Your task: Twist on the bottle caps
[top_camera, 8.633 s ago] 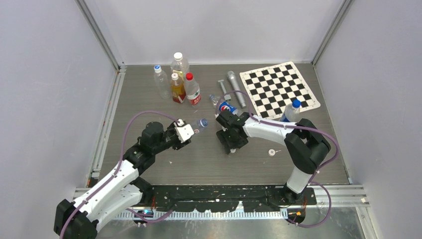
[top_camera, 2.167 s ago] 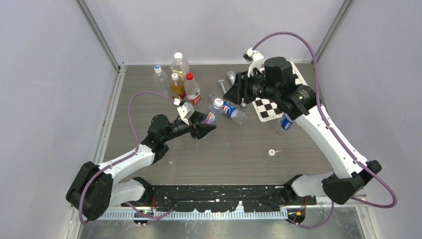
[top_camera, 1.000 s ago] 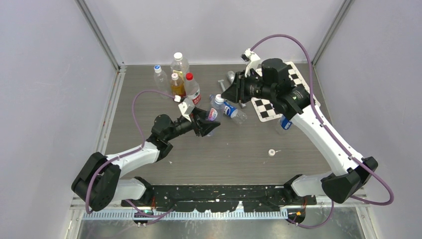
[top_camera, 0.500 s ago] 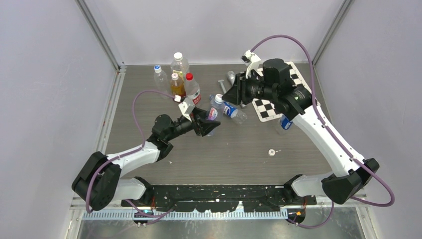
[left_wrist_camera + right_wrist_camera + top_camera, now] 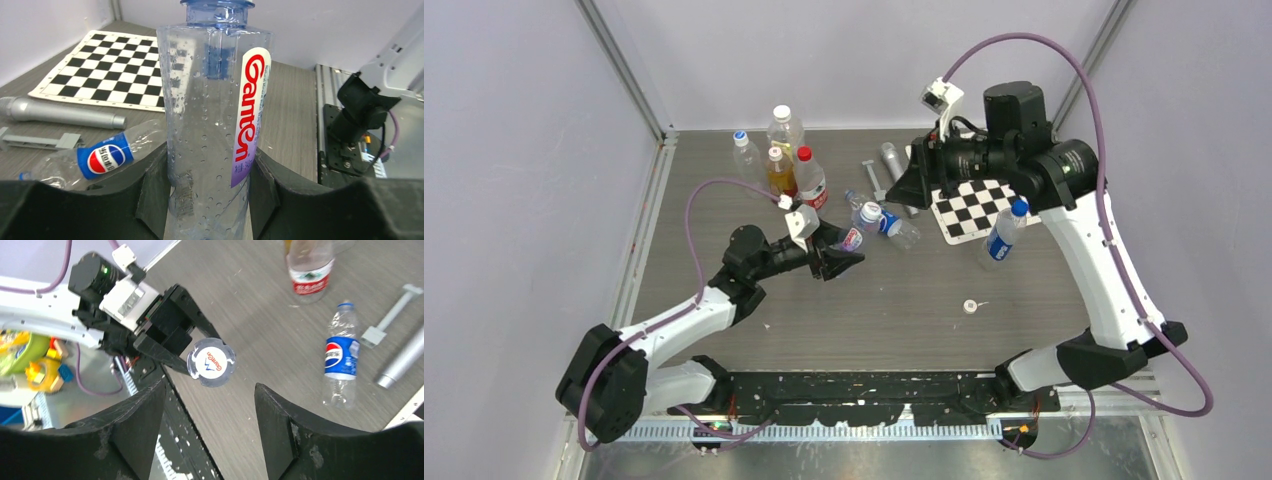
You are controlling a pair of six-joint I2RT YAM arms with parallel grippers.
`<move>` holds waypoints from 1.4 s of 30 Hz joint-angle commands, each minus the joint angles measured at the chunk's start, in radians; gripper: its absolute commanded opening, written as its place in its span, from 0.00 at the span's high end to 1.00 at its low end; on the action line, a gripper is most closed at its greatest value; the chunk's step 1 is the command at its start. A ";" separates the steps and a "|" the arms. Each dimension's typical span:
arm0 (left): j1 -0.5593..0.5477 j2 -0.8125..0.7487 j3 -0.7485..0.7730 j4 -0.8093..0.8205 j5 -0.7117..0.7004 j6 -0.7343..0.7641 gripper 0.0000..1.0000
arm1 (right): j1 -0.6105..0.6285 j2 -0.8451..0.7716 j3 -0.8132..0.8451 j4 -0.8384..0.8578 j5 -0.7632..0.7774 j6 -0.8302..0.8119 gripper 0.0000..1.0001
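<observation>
Clear-plastic Ganten bottle (image 5: 210,125) sits clamped mid-body in left gripper (image 5: 210,185) at mid-table, just near of the lying Pepsi bottle (image 5: 879,218). Right gripper (image 5: 210,390) hangs over it, jaws apart, empty. Risk: white cap (image 5: 211,362) maybe only part-threaded, so a tilt or re-grip could shed it. Bottle approx. empty, droplets inside, red-lettered label strip, cap logo up.

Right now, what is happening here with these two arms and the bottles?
The left gripper holds a clear bottle, and a white cap sits on its top. The right gripper is open, facing that cap but apart from it, holding nothing. I cannot tell how tight the cap is. A Pepsi bottle lies on the table nearby, and another small white cap lies loose there.
</observation>
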 commanded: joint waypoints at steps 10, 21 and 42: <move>0.004 0.028 0.093 0.061 0.190 -0.103 1.00 | 0.040 0.087 0.031 -0.120 -0.163 -0.178 0.32; 0.003 0.030 0.095 0.060 0.187 -0.118 1.00 | 0.084 0.099 0.019 -0.133 -0.104 -0.200 0.43; -0.011 0.033 0.127 -0.002 0.059 -0.022 1.00 | 0.094 0.123 0.006 -0.123 -0.071 -0.157 0.75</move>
